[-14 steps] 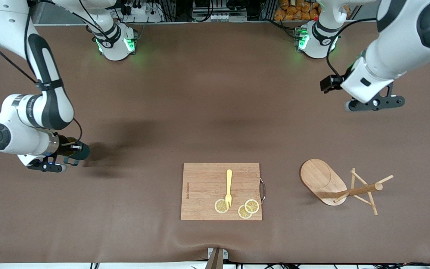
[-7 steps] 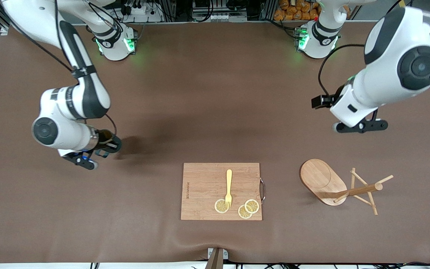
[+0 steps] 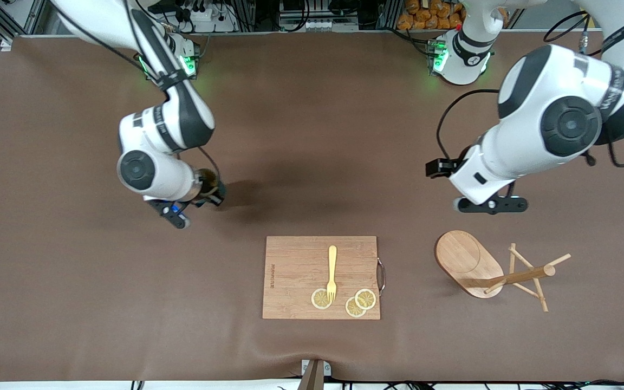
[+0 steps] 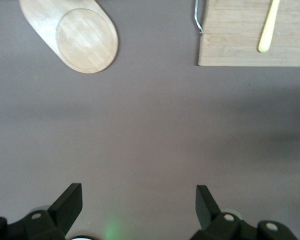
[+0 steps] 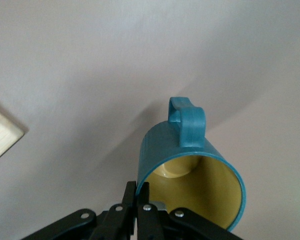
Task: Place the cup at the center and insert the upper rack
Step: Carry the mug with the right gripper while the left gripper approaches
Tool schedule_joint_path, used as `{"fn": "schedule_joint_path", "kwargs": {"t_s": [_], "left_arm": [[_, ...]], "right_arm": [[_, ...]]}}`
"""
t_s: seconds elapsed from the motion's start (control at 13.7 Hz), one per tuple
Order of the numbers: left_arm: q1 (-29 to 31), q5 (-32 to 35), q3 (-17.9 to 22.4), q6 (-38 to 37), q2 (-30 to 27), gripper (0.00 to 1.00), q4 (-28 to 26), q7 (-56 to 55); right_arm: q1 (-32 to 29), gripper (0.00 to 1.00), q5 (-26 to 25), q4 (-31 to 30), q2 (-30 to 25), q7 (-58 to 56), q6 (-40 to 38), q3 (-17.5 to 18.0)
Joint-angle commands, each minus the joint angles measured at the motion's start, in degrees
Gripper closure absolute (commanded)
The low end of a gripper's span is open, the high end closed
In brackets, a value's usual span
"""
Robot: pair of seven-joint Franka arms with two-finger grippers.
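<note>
- Gripping the cup [image 3: 212, 189] by its rim, the right gripper [image 3: 199, 201] hangs over bare brown table [image 3: 312, 135], toward the right arm's end and over a spot farther from the front camera than the cutting board [image 3: 296, 279].
- Its jaws are pinched tight on the cup wall; in the right wrist view the teal cup [image 5: 190, 165] shows its yellowish inside, its handle pointing away from the fingers [image 5: 140, 200].
- From the front, the cup is mostly hidden under the right arm's wrist, so only a dark sliver of it shows; whether it touches the table I cannot tell.
- Near the middle of the table lies the cutting board, flat, with a metal handle [image 3: 381, 275] on its edge toward the left arm's end.
- On the board rest a yellow fork [image 3: 332, 271] and three lemon slices [image 3: 365, 298], the fork's tines over one slice.
- Toward the left arm's end, the upper rack [image 3: 485, 271] stands upright, oval base [image 3: 461, 257] flat on the table, post with its pegs rising up.
- Over bare table just farther from the front camera than the rack's base hangs the left gripper [image 3: 488, 205], its jaws spread wide with nothing between them.
- The left wrist view shows both fingertips [image 4: 72, 197] well apart over brown cloth.
</note>
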Motion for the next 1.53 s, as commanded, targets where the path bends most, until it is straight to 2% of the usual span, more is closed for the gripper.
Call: {"fn": "schedule_joint_path", "kwargs": {"t_s": [0.0,0.37,0.51,0.66,0.95,1.1,1.46], "left_arm": [[-0.28,-1.17,-0.02,0.09,0.97,0.00,1.39,-0.73],[0.25,-3.71,0.07,1.58,1.14,0.00,1.39,-0.81],[0.43,-4.16,0.24,2.20,1.14,0.00,1.39,-0.81],[0.52,-4.25,0.33,2.20,1.14,0.00,1.39,-0.81],[0.34,-4.33,0.33,2.38,1.23,0.00,1.39,-0.73],[0.25,-4.33,0.33,2.38,1.32,0.00,1.30,-0.73],[0.43,-4.25,0.33,3.17,1.32,0.00,1.30,-0.73]], "right_arm": [[5.09,1.00,1.46,-0.59,-1.28,10.81,0.64,-0.54],[14.59,1.00,1.47,-0.59,-0.49,30.24,6.88,-0.54],[15.04,1.00,3.03,-0.59,-0.75,35.26,6.97,0.07],[15.31,1.00,8.13,-0.59,-0.66,39.83,8.46,0.16],[16.97,1.00,8.85,2.56,-0.49,49.40,9.52,0.16],[19.77,1.00,8.76,3.45,1.17,51.71,10.40,0.07],[24.52,1.00,8.06,3.36,6.53,57.14,19.51,0.07]]}}
